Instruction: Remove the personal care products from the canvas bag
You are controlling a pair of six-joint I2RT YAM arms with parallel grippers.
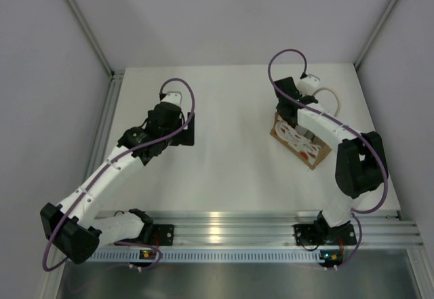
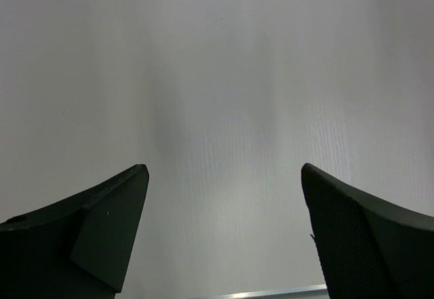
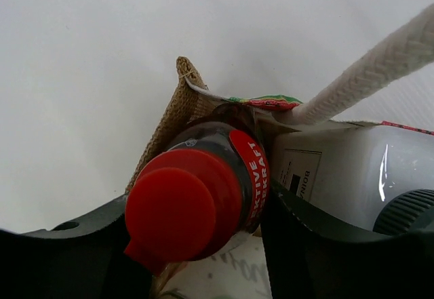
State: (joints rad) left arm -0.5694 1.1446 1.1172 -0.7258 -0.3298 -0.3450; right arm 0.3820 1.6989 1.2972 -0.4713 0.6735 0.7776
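Standing at the far right of the table [image 1: 224,177], the canvas bag [image 1: 303,144] is seen from above as a tan block with a white-and-red print, and the right arm is bent over its mouth. The bag is judged soft and light, so it is likely to be dragged along if anything is pulled out at a slant. From overhead the contents are partly hidden by the arm. Only the right wrist view shows them clearly: a red bottle [image 3: 193,201] upright at the bag's woven corner, with a pale bottle [image 3: 339,170] with a dark ribbed cap touching it on one side.

The red bottle is flanked closely by the fingers [image 3: 308,245] of the right gripper [image 3: 203,207] — whether it is actually squeezed cannot be told. It is judged to be stiff, light plastic with a glossy, slippery label, best taken on the body just below the red cap [image 3: 178,204]. The cream handle [image 3: 376,68] crosses above.

The left gripper [image 2: 224,170] is spread wide over bare table — nothing is held.
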